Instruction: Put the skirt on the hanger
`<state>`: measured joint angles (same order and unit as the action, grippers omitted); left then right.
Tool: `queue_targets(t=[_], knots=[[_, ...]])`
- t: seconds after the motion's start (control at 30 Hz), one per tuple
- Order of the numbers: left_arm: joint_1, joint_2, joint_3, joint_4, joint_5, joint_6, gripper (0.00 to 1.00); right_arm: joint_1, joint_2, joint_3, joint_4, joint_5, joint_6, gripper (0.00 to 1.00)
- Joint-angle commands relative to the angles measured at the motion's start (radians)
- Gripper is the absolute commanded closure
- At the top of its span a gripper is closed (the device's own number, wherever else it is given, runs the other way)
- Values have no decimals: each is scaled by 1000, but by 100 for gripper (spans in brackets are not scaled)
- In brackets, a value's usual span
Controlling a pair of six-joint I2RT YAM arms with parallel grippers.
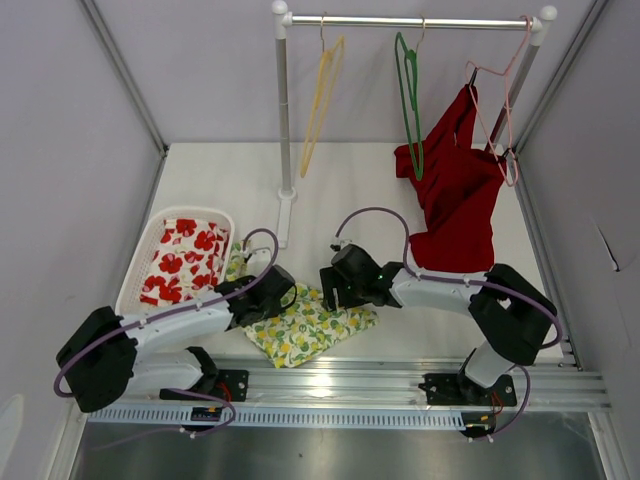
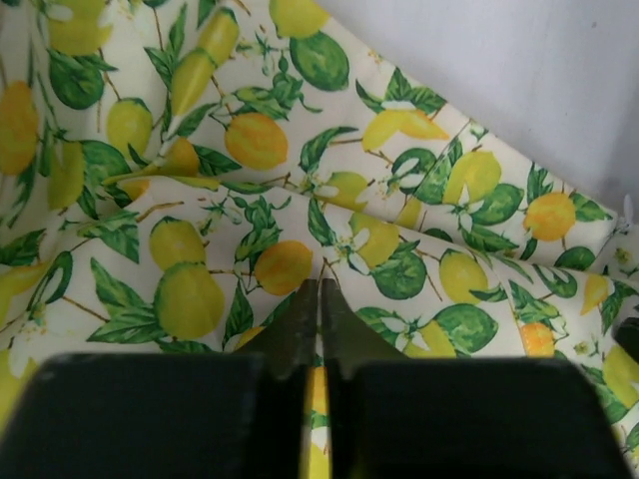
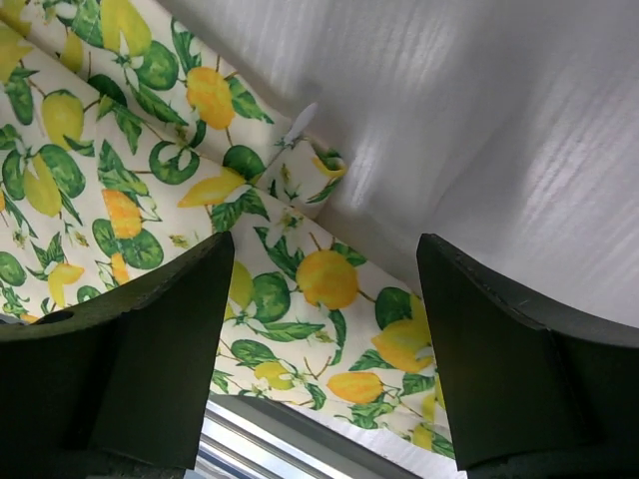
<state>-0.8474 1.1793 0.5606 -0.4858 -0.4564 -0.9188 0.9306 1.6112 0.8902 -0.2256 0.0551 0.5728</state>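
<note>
The skirt (image 1: 312, 326), white cloth printed with lemons and green leaves, lies rumpled on the table between my two grippers. My left gripper (image 1: 284, 296) rests on its left part. In the left wrist view the fingers (image 2: 319, 291) are pinched together on a raised fold of the skirt (image 2: 250, 140). My right gripper (image 1: 329, 290) hovers over the skirt's right edge, and its jaws (image 3: 324, 289) stand wide apart with only the printed cloth (image 3: 120, 200) below them. A yellow hanger (image 1: 322, 100) and a green hanger (image 1: 408, 100) hang bare on the rail (image 1: 410, 20).
A pink hanger (image 1: 503, 110) at the rail's right end carries a red garment (image 1: 455, 200). A white basket (image 1: 226, 215) with red-flowered cloth stands at the left. The rack's post (image 1: 284, 120) rises behind the skirt. A metal rail (image 1: 350, 375) runs along the near edge.
</note>
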Motion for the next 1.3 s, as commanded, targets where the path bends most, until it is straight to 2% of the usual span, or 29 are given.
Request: queue_targets(t=[0.0,0.2,0.4,0.5,0.53,0.63,0.8,0.97,1.1,1.27], knots=[[1,-39,-39,47,45,-23,100,19,19,27,61,18,39,22],[-1,-55,-70,56,71,-14,100,27,96,64,83,43,48,30],[-7,-67,-93,64,94,-3,100,30,164,107,97,75,55,44],[-9,-75,-99,65,97,0,100,28,183,124,94,75,53,66],[-9,-76,-97,69,99,3,100,28,187,128,86,74,52,79],[-9,-81,-88,69,97,15,100,24,155,127,55,116,49,100],[-9,-70,-67,76,101,37,100,-45,20,113,-49,189,15,100],[-9,-57,-41,90,111,66,100,-186,-174,141,-162,233,-69,100],[-9,-21,-19,113,127,84,100,-254,-231,185,-227,247,-126,100],[-9,42,30,136,134,120,100,-274,-257,182,-261,284,-159,100]])
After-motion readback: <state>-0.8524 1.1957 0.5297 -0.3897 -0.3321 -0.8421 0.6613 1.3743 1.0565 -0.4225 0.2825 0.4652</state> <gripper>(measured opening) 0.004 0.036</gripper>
